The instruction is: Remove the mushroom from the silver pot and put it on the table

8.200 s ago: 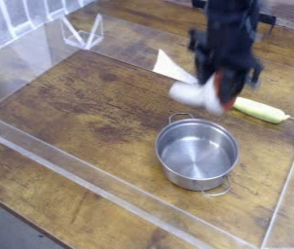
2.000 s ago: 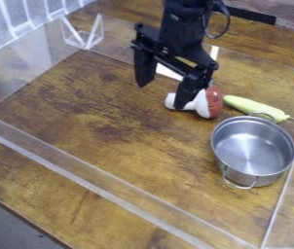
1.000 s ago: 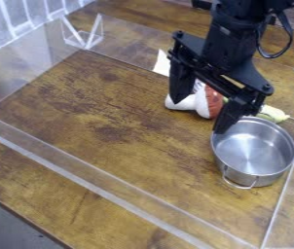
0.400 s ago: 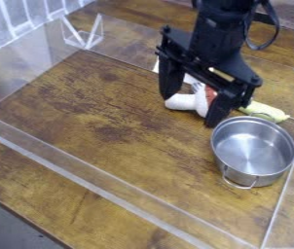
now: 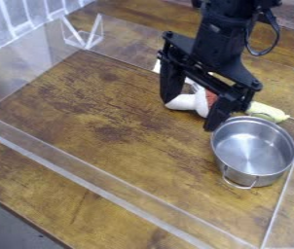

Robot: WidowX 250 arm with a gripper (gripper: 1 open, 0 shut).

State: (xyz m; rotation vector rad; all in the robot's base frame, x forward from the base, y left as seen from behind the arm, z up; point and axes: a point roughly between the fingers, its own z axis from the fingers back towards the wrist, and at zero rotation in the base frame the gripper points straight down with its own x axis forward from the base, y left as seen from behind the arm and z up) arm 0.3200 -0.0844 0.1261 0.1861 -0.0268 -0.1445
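The silver pot [image 5: 254, 148] stands upright near the right edge of the tabletop [image 5: 104, 122], and I see nothing inside it. The mushroom [image 5: 189, 100] is outside the pot, on the tabletop, partly hidden behind the gripper [image 5: 197, 102]. The fingers of this gripper are wide apart. The yellow-green toy [image 5: 262, 111] lies just behind the pot, toward the far right corner.

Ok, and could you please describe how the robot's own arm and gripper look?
The gripper is matte black, with a bulky, angular body carrying small round details that look like screws or joints. Two black fingers reach down from it, thick and blocky. A thin dark cable loops out beside the upper part of the arm. I can read no marking on it.
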